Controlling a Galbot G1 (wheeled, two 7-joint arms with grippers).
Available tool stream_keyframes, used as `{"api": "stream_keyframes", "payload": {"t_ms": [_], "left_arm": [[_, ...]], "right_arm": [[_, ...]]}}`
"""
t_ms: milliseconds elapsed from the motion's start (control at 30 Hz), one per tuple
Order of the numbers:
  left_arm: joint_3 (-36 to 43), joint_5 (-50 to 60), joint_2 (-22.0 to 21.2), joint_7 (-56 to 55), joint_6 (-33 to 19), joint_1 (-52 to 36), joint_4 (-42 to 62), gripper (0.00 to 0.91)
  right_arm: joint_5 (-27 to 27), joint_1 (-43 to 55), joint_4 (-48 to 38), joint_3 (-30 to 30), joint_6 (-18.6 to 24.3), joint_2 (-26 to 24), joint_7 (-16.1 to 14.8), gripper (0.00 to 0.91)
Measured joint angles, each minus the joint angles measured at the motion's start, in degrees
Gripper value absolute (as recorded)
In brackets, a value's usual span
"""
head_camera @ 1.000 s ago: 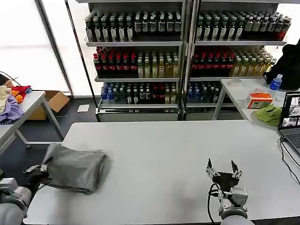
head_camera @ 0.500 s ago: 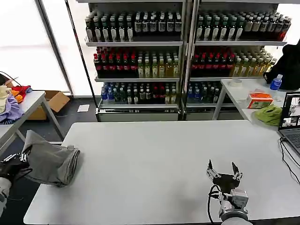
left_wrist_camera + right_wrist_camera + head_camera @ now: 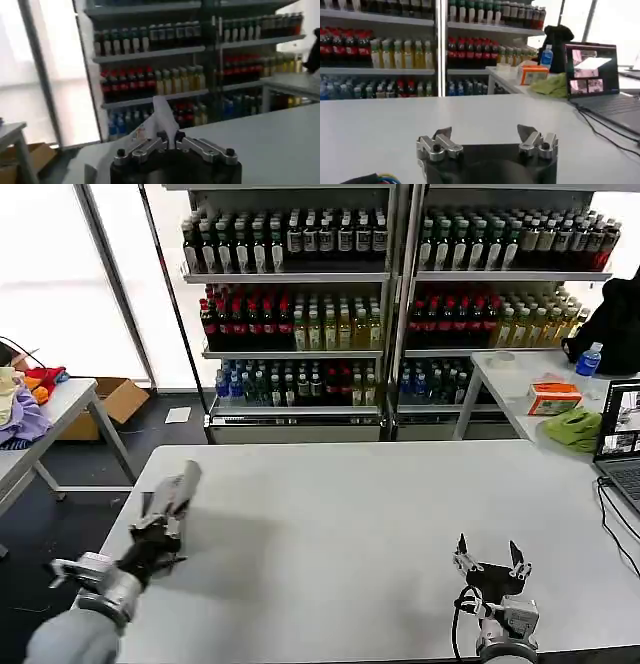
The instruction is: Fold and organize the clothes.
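Observation:
A light grey T-shirt (image 3: 176,489) shows as a narrow bunched strip rising over the left part of the white table (image 3: 340,514). My left gripper (image 3: 160,522) is shut on its lower end. In the left wrist view the pale cloth (image 3: 165,114) stands up from between the closed jaws of the left gripper (image 3: 170,136). My right gripper (image 3: 490,560) hovers low over the table's front right, open, with nothing between its fingers. The right wrist view shows the right gripper (image 3: 485,133) with its jaws wide apart above bare tabletop.
Shelves of bottles (image 3: 300,304) stand behind the table. A side table on the right holds a laptop (image 3: 622,434), a lime-green cloth (image 3: 574,429) and an orange box (image 3: 553,397). On the left are a table with coloured fabrics (image 3: 22,409) and a cardboard box (image 3: 115,399).
My left arm swung out past the table's left edge with the shirt, then came back over the table. The shirt now looks narrow and bunched. The right gripper shifted slightly right.

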Motion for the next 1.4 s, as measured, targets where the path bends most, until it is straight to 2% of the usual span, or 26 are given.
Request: {"api": "stream_keyframes", "payload": {"t_ms": [200,400,433,500,667,1067,1200,1400], "left_arm": [[11.6,4.1,-3.5,-1.8,1.0,-4.3,0.8,0.000],[17.5,5.7,-5.3,-3.0,2.2,-7.7,2.5,0.030],[18.2,5.9,-5.6,-3.1,2.2,-8.1,2.7,0.111],[19.7,6.1,-6.2,-3.2,2.4,-8.7,3.1,0.907],[22.7,5.3,-7.9,-3.5,2.0,-10.2,4.3,0.907],[26.9,-5.1,-13.5,-6.2,-4.6,-13.8,6.2,0.907],[26.5,-6.7,-14.0,-7.7,-4.9,-13.8,6.2,0.907],[23.4,-6.6,-12.5,-10.3,-3.1,-13.0,5.6,0.907]], "right_arm": [[-1.0,-0.3,-0.3,0.0,-0.2,0.9,-0.1,0.907],[-1.7,0.5,-0.8,-0.9,-0.9,1.1,-0.1,0.907],[-1.8,0.7,-0.9,-1.0,-1.1,1.1,-0.1,0.907],[-1.9,1.2,-1.1,-1.4,-1.4,1.0,0.0,0.907],[-2.2,2.3,-1.7,-2.4,-2.1,0.8,0.1,0.907],[-0.8,5.2,-2.9,-5.9,-4.4,0.7,0.1,0.907],[3.3,6.2,-2.2,-7.1,-5.5,0.1,-0.1,0.907],[13.9,9.1,-1.8,-9.0,-7.7,-1.2,1.0,0.907]]}}
